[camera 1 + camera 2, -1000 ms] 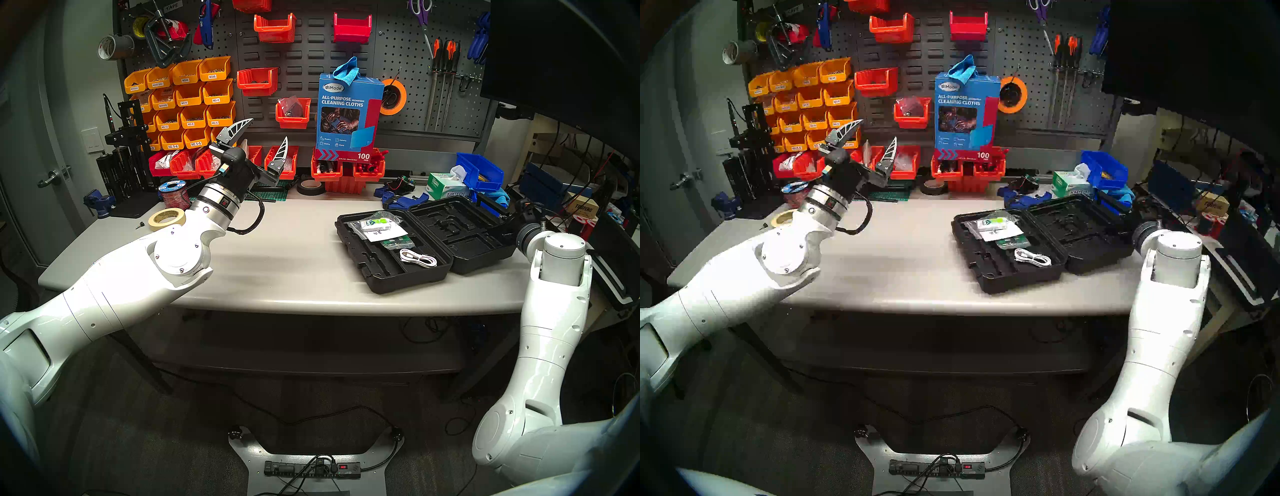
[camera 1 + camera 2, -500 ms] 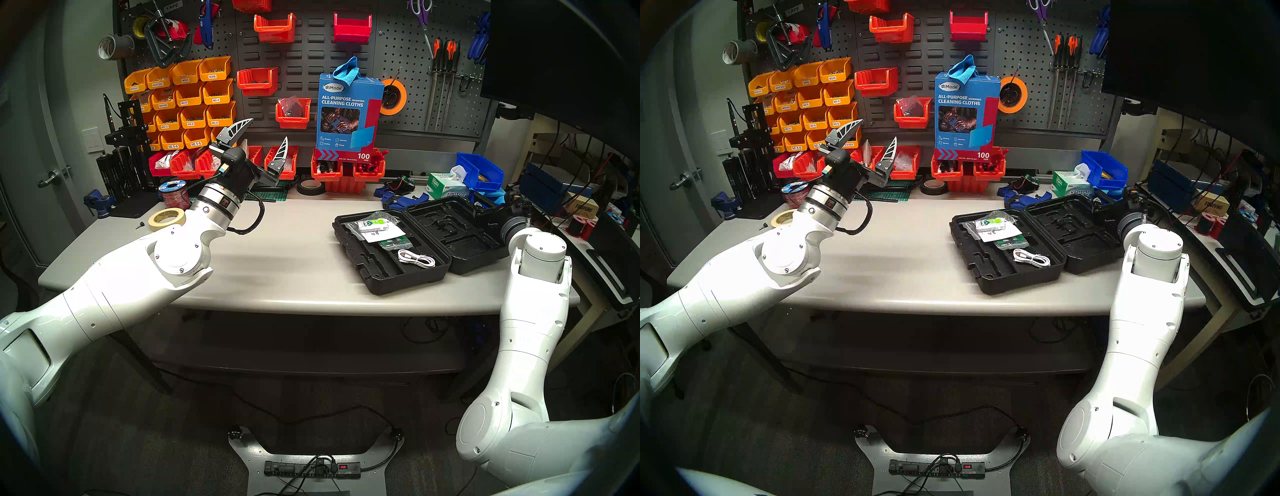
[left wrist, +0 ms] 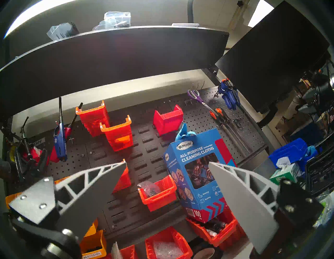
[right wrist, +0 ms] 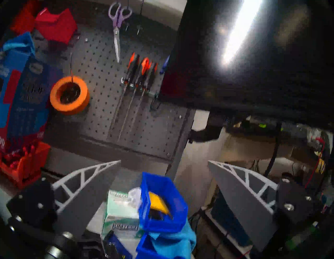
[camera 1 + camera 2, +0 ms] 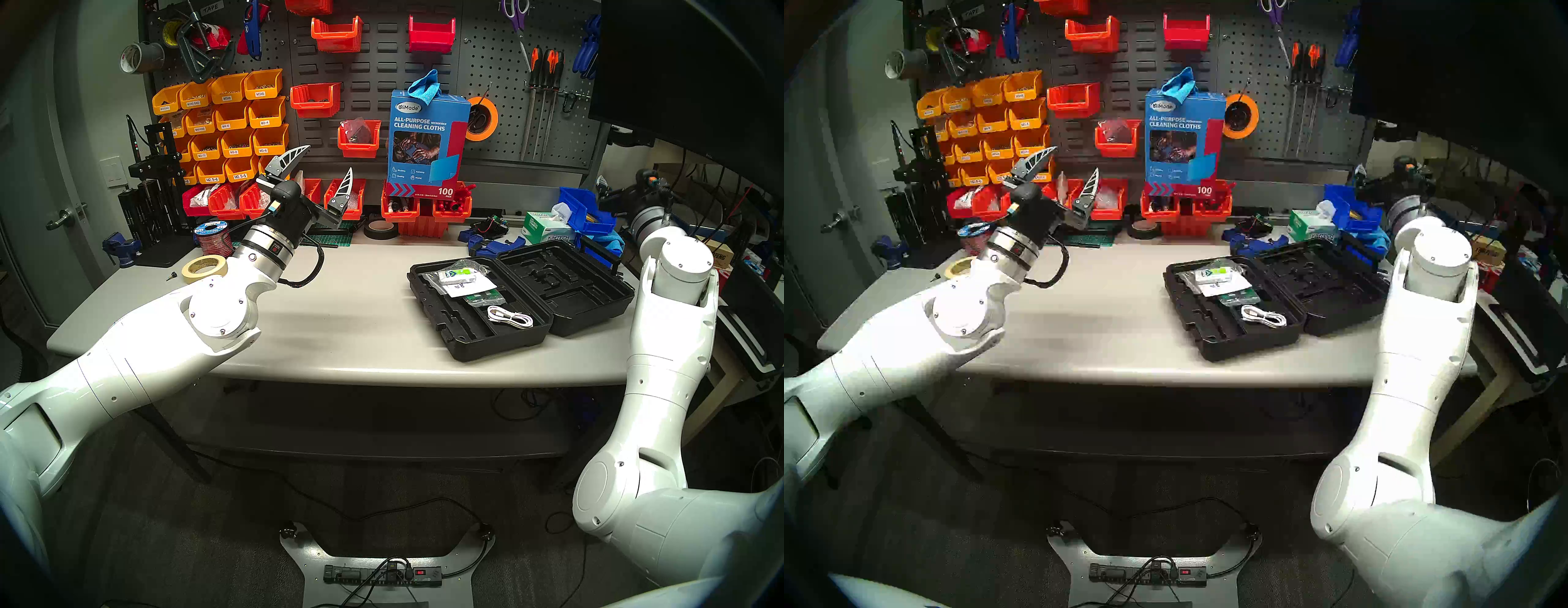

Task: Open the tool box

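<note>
The tool box point(image 5: 522, 297) lies fully open near the right end of the worktop point(image 5: 339, 322), lid laid flat toward the back right beside the blue bins point(image 5: 587, 210), base toward the front with a coiled white cable point(image 5: 509, 317) and bagged parts point(image 5: 460, 276) in its moulded recesses; spread this flat, it needs no support, so the task looks done. The left gripper point(image 5: 318, 174) hangs above the worktop's left side with its fingers point(image 3: 101, 182) spread wide and empty, well apart from the case, apparently parked out of the way. The right gripper point(image 4: 164, 189) also has its fingers wide apart, holding nothing. A second ago it sat low at the lid's far right edge; now it has lifted clear, pointing toward the pegboard point(image 4: 101, 86), and the lid rests slightly flatter.
</note>
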Robot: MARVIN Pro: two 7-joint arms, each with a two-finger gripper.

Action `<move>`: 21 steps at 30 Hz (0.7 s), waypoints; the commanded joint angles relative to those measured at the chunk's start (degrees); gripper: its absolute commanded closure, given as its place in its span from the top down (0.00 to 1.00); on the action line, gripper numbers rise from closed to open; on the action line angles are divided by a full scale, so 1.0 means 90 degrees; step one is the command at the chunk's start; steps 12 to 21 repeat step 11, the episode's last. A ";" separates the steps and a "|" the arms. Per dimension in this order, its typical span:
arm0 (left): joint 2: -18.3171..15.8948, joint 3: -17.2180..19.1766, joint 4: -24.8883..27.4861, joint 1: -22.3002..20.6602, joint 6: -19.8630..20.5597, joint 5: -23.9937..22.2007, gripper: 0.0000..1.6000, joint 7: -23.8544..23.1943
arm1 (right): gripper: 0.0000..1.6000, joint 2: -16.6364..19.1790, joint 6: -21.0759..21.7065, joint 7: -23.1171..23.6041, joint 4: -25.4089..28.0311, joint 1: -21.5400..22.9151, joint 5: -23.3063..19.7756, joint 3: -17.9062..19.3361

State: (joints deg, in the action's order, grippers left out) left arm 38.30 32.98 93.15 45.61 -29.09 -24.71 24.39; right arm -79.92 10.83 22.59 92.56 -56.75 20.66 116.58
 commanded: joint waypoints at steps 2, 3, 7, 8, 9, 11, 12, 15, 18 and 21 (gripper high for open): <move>0.0009 0.0062 0.0018 -0.0100 -0.0006 0.0012 0.98 -0.0007 | 1.00 0.0230 -0.0700 -0.0474 -0.0089 0.0676 -0.0320 -0.0146; 0.0010 0.0062 0.0017 -0.0102 -0.0006 0.0012 0.98 -0.0008 | 1.00 0.0123 -0.0909 -0.0475 -0.0327 0.0930 -0.0244 -0.0065; 0.0011 0.0062 0.0015 -0.0105 -0.0005 0.0013 0.98 -0.0012 | 1.00 0.0158 -0.1268 -0.0644 -0.0551 0.1010 -0.0323 -0.0096; 0.0011 0.0062 0.0015 -0.0106 -0.0005 0.0013 0.98 -0.0013 | 1.00 0.0159 -0.1423 -0.0673 -0.0624 0.1030 -0.0333 -0.0089; 0.0012 0.0062 0.0014 -0.0106 -0.0005 0.0013 0.98 -0.0014 | 1.00 0.0164 -0.1510 -0.0696 -0.0670 0.1044 -0.0342 -0.0090; 0.0012 0.0062 0.0014 -0.0107 -0.0006 0.0013 0.98 -0.0015 | 1.00 0.0179 -0.1667 -0.0743 -0.0757 0.1070 -0.0360 -0.0096; 0.0012 0.0062 0.0014 -0.0107 -0.0006 0.0013 0.98 -0.0015 | 1.00 0.0179 -0.1667 -0.0743 -0.0757 0.1070 -0.0360 -0.0096; 0.0012 0.0062 0.0014 -0.0107 -0.0006 0.0013 0.98 -0.0015 | 1.00 0.0179 -0.1667 -0.0743 -0.0757 0.1070 -0.0360 -0.0096; 0.0012 0.0062 0.0014 -0.0107 -0.0006 0.0013 0.98 -0.0015 | 1.00 0.0179 -0.1667 -0.0743 -0.0757 0.1070 -0.0360 -0.0096; 0.0012 0.0062 0.0014 -0.0107 -0.0006 0.0013 0.98 -0.0015 | 1.00 0.0179 -0.1667 -0.0743 -0.0757 0.1070 -0.0360 -0.0096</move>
